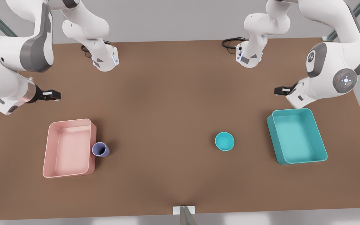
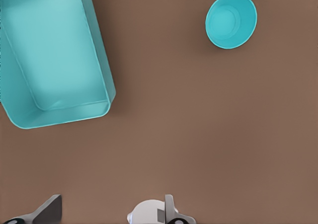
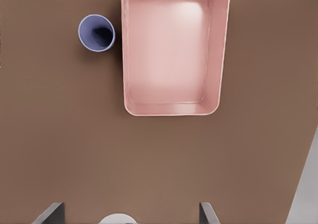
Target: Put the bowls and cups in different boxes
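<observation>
The brown worktop (image 1: 173,103) carries a pink box (image 1: 69,148) at the front view's left and a teal box (image 1: 297,136) at its right. The teal bowl (image 1: 224,141) stands alone between them; the lavender cup (image 1: 100,149) stands just beside the pink box. The left end effector (image 1: 281,91) hovers above the teal box, the right end effector (image 1: 50,95) above the pink box, both spread wide, empty.

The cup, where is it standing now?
The cup stands upright on the table at the front view's left, right beside the pink box, outside it, far from the bowl.
</observation>
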Robot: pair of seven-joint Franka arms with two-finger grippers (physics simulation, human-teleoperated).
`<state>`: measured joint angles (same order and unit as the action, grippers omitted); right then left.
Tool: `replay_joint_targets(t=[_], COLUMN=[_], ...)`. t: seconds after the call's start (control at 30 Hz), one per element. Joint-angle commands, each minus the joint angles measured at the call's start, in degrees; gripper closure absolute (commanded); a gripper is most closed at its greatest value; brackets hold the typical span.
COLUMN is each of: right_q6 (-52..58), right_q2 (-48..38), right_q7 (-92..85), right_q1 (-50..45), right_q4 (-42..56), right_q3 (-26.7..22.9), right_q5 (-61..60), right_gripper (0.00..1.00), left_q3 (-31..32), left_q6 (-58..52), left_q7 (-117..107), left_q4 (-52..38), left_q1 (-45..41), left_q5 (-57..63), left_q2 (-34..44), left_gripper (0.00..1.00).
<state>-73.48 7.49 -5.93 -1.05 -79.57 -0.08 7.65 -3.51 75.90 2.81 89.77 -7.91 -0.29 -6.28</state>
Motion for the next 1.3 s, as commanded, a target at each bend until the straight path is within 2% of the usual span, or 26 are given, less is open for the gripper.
replay_joint_targets(t=[0.0,0.03,0.07,0.17,0.3,0.4,0.53,0.7,0.9,0.93,0.97,1.0,1.03,1.07,1.27], right_q6=[-5.18,-5.18,-5.62,-20.64,-31.98,-34.45,-39.11,-45.26,-46.75,-46.75,-47.10,-47.54,-47.72,-47.99,-49.39], right_q2=[0.41,3.84,6.39,16.32,23.00,25.55,29.24,27.05,27.31,27.31,27.31,27.49,27.49,27.57,27.66], right_q7=[-4.87,-5.67,-5.41,-5.14,-4.79,-4.79,-4.88,-4.88,-4.97,-4.97,-4.97,-4.97,-5.05,-5.05,-5.05], right_q1=[0.00,-0.18,-0.97,-2.73,-5.10,-6.16,-5.89,-6.07,-6.42,-6.51,-6.51,-6.51,-6.51,-6.51,-6.60], right_q4=[0.03,2.31,3.63,3.28,-0.32,-0.41,-0.50,-7.88,-9.55,-9.99,-10.69,-10.87,-11.31,-12.01,-14.47], right_q3=[-0.01,-0.01,-0.01,-0.01,0.16,0.16,0.16,0.16,0.16,0.34,0.52,0.60,0.60,0.60,0.60], right_q5=[0.17,0.09,-0.09,-0.45,-0.79,-2.46,-4.31,-5.63,-5.54,-5.54,-5.54,-5.54,-5.54,-5.54,-5.54], right_gripper=[0.00,0.00,0.00,0.00,0.00,0.00,0.00,0.00,0.00,0.00,0.00,0.00,0.00,0.00,0.00], left_q3=[-0.01,-0.01,-0.01,-0.01,0.08,0.52,1.58,2.98,4.39,4.48,4.48,4.48,4.48,4.48,4.83], left_q6=[4.08,4.43,6.36,26.83,38.35,44.59,46.44,47.23,48.81,48.81,48.73,48.38,48.02,46.97,44.78], left_q7=[1.59,1.59,1.59,1.59,1.85,1.50,-3.78,-3.78,-3.78,-3.78,-3.86,-3.86,-3.78,-3.78,-8.52], left_q4=[0.05,0.23,0.23,-0.12,0.23,-0.12,-0.12,0.14,0.14,0.14,0.14,0.05,-0.12,-0.21,-0.48], left_q1=[-0.18,-0.18,-1.49,-3.60,-3.69,-4.31,-6.06,-6.15,-6.06,-6.06,-6.06,-6.06,-5.98,-5.80,-5.71], left_q5=[0.03,-0.23,-1.64,-8.67,-16.49,-17.55,-17.55,-17.55,-17.55,-17.55,-17.55,-17.64,-17.64,-17.72,-17.37], left_q2=[0.04,-0.23,-3.64,-17.80,-27.56,-29.93,-31.60,-34.50,-38.28,-38.28,-38.28,-38.11,-37.93,-37.49,-36.09], left_gripper=[0.00,0.00,0.00,0.00,0.00,0.00,0.00,0.00,0.00,0.05,0.39,0.59,0.72,0.79,0.79])
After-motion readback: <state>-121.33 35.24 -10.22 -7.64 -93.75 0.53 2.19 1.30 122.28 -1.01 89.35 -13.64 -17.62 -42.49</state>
